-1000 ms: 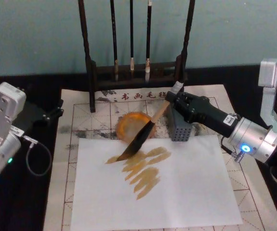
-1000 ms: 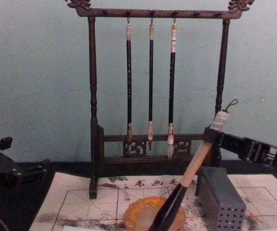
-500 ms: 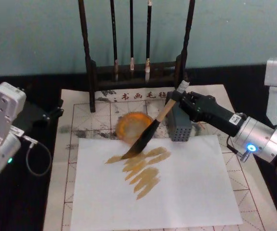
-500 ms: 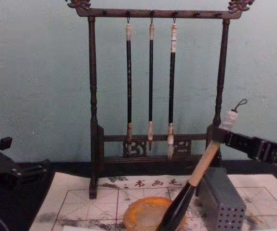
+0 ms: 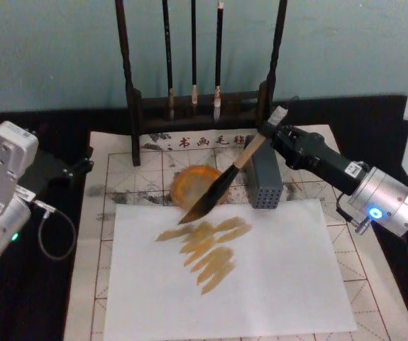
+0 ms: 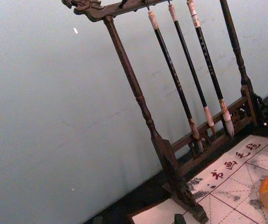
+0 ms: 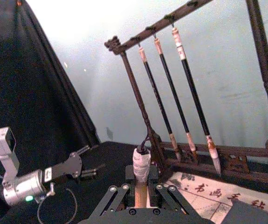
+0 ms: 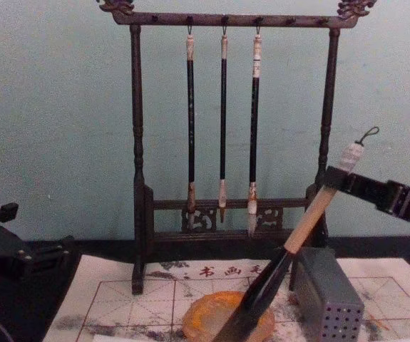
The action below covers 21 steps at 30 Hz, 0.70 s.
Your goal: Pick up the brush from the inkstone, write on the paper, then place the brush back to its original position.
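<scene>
My right gripper (image 5: 269, 132) is shut on the brush (image 5: 221, 186) near its white wrapped end, holding it slanted down to the left. Its dark tip hangs at the top edge of a plain white sheet (image 5: 274, 284) marked with tan strokes. The dark brush head crosses the orange-brown inkstone (image 5: 188, 182). The white sheet lies on the red-gridded paper (image 5: 125, 177). In the chest view the brush (image 8: 308, 224) slopes from the right gripper (image 8: 333, 178) down across the inkstone (image 8: 205, 320). My left gripper (image 5: 81, 166) rests open at the paper's left edge, holding nothing.
A dark wooden rack (image 5: 136, 106) with three thin hanging brushes stands behind the paper. A grey perforated block (image 5: 264, 181) sits right of the inkstone, under the right gripper. Black cloth covers the table around the paper.
My right gripper has drawn back to the right and risen. The brush went with it, its tip sliding off the tan strokes toward the white sheet's top edge. The left arm stayed still.
</scene>
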Each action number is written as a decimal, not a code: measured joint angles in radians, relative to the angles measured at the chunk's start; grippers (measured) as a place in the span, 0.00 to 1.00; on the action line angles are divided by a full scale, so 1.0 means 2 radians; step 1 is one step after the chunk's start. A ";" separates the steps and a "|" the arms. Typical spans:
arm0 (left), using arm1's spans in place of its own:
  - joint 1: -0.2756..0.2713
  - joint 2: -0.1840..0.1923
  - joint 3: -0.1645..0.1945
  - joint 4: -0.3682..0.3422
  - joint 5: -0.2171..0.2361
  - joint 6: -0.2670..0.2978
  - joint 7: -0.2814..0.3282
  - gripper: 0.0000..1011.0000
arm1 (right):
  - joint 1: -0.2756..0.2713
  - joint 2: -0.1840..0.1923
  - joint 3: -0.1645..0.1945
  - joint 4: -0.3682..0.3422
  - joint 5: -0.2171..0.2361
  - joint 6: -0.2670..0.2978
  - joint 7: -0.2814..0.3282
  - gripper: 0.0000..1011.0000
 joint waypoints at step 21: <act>0.000 0.000 0.000 0.000 0.000 0.000 0.000 0.99 | 0.006 -0.026 0.012 0.030 0.040 -0.008 -0.002 0.17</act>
